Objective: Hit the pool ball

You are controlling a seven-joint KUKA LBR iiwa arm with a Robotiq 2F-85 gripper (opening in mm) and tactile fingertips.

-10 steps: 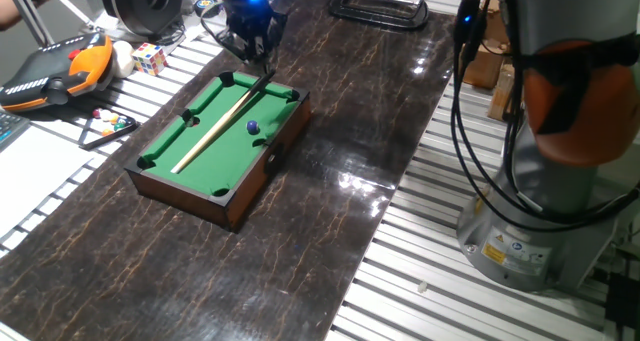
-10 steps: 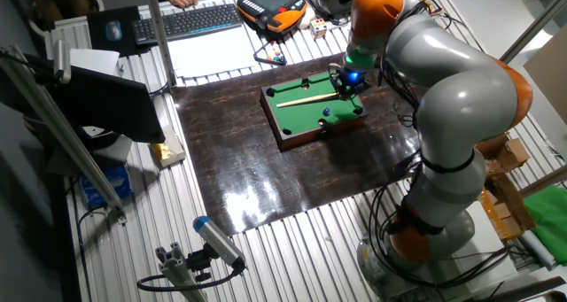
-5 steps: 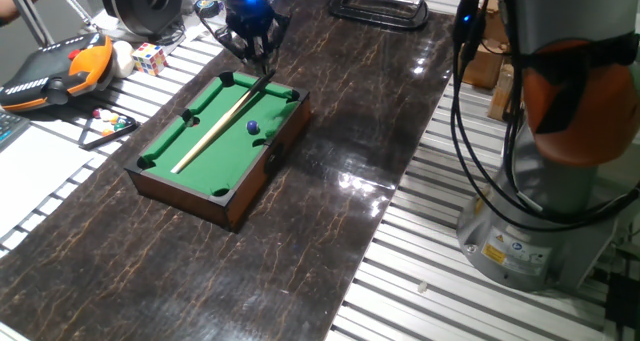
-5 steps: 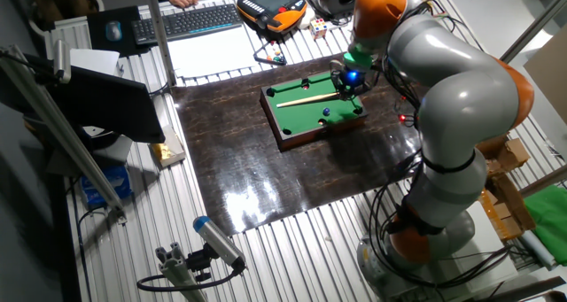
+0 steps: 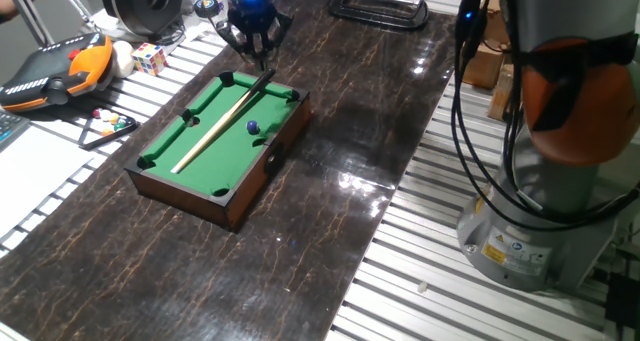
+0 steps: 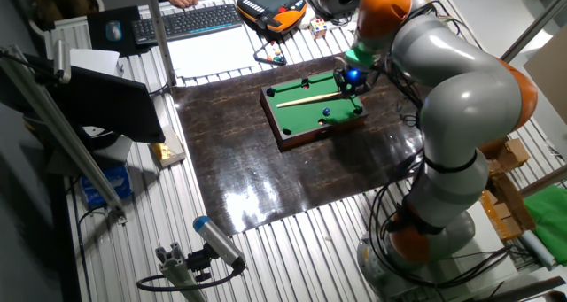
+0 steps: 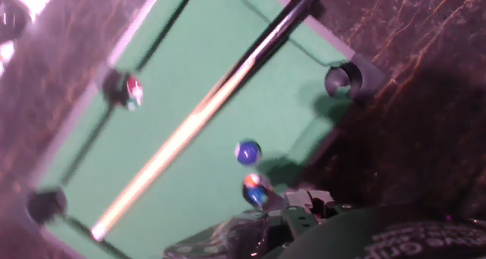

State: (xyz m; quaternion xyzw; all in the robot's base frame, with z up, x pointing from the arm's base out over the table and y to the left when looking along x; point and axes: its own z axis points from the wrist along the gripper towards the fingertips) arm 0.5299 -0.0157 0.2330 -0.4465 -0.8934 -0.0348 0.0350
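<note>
The miniature green-felt pool table (image 5: 196, 109) stands on the dark tabletop. The tiny dark blue pool ball (image 5: 253, 127) rests on the felt near the right rail; it also shows in the other fixed view (image 6: 325, 111) and the hand view (image 7: 248, 152). A wooden cue (image 5: 215, 124) lies diagonally on the felt, its dark butt on the far rim. My gripper (image 5: 254, 53) hangs just past the table's far end, above the cue's butt and apart from it. Its fingers look pressed together and hold nothing. Only part of a finger (image 7: 302, 207) shows in the hand view.
A black triangle rack with small balls (image 5: 105, 126), a Rubik's cube (image 5: 150, 58) and an orange pendant (image 5: 55, 69) lie left of the table. A black clamp (image 5: 380, 6) sits at the far edge. My arm's base (image 5: 540, 201) stands at the right.
My gripper has turned a little and stayed above the cue's butt end. The cue and the blue ball have not moved.
</note>
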